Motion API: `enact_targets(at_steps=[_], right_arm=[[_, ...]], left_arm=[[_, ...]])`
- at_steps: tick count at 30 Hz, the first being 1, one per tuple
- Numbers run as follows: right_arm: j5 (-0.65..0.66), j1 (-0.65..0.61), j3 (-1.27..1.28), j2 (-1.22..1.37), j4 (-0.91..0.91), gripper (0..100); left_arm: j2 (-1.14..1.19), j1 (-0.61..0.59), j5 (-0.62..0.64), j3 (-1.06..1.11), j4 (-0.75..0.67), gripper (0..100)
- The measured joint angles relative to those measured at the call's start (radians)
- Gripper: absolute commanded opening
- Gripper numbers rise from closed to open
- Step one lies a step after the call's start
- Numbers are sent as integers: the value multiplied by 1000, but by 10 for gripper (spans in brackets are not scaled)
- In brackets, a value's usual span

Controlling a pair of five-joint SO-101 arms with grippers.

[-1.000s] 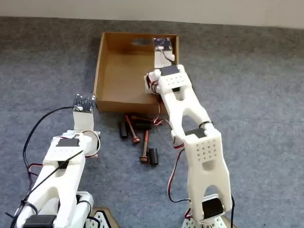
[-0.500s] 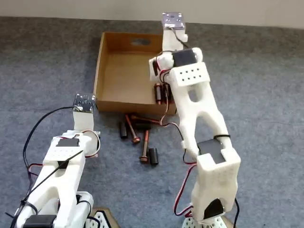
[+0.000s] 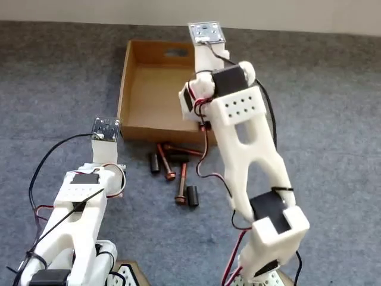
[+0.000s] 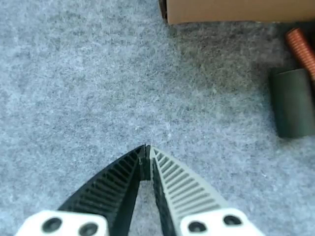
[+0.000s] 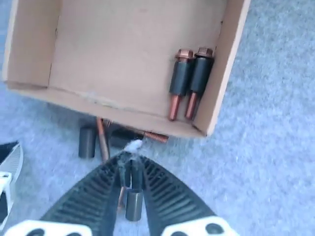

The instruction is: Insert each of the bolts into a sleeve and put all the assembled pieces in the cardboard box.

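The cardboard box (image 3: 156,95) stands at the back of the grey carpet. Two assembled pieces (image 5: 189,81), copper bolts in black sleeves, lie side by side against one wall of the box (image 5: 123,44). My right gripper (image 5: 129,156) hangs shut and empty high above the box's near wall. On the carpet in front of the box lie loose copper bolts (image 3: 181,183) and black sleeves (image 3: 192,195). My left gripper (image 4: 147,150) is shut and empty just over the carpet, left of a black sleeve (image 4: 291,101) and a bolt's threaded end (image 4: 301,46).
The right arm (image 3: 244,137) rises over the box's right front corner and hides it in the high view. The left arm (image 3: 80,208) sits at the near left. A box corner (image 4: 236,10) lies just beyond the left gripper. Open carpet surrounds the pile.
The right arm has lifted out of the box and drawn back, its wrist swinging slightly left; the two assembled pieces stay in the box. The left arm has not moved.
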Motion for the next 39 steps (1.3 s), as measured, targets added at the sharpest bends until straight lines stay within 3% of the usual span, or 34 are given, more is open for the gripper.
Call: enact_targets(at_steps=[6, 13, 23, 27, 30, 39], right_arm=[[0, -18, 29, -64, 48, 9], [0, -18, 258, -169, 44, 9], [0, -21, 867, -396, -264, 12], [0, -91, 1083, -443, -385, 119], [0, -175, 1162, -445, -453, 197], [0, -227, 1211, -446, -565, 187]], left_arm=[[0, 0, 0, 0, 0, 27], [0, 0, 0, 0, 0, 27], [0, 0, 0, 0, 0, 27], [0, 0, 0, 0, 0, 27], [0, 0, 0, 0, 0, 27], [0, 0, 0, 0, 0, 27]])
